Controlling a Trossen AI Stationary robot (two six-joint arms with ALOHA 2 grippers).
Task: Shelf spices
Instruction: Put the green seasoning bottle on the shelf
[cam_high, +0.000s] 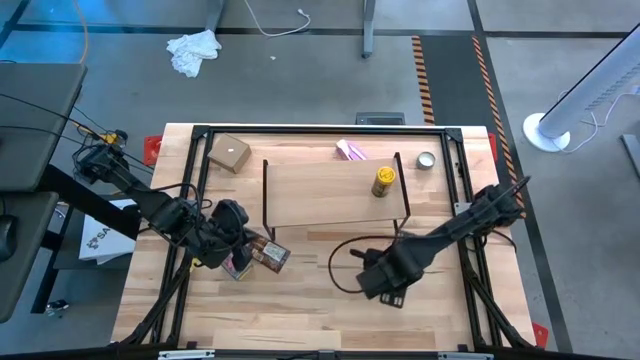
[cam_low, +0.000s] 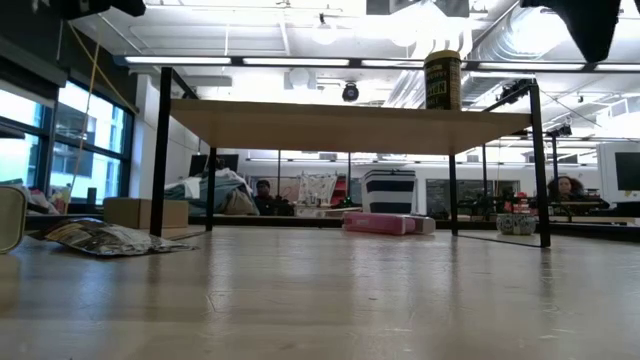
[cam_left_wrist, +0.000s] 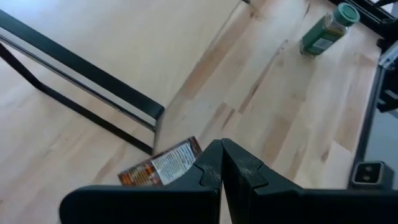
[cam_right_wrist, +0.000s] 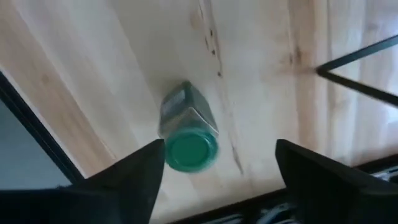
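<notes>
The shelf (cam_high: 330, 195) stands mid-table with the yellow jar (cam_high: 384, 181) upright on its plank near the right end, as the low view (cam_low: 442, 80) also shows. The orange-brown packet (cam_high: 271, 256) lies flat on the table in front of the shelf's left leg, with a red item (cam_high: 238, 268) beside it. My left gripper (cam_left_wrist: 222, 168) is shut and hovers over the packet (cam_left_wrist: 158, 169). The green-lidded jar (cam_right_wrist: 186, 132) stands upright on the table. My right gripper (cam_right_wrist: 217, 163) is open above it, one finger on either side, apart from it.
A tan cardboard box (cam_high: 230, 153), a pink packet (cam_high: 350, 150) and a small silver tin (cam_high: 427, 160) sit behind the shelf at the far edge. Black frame rails (cam_high: 190, 200) run along the table's sides. Bare wood lies in front of the shelf (cam_high: 320, 300).
</notes>
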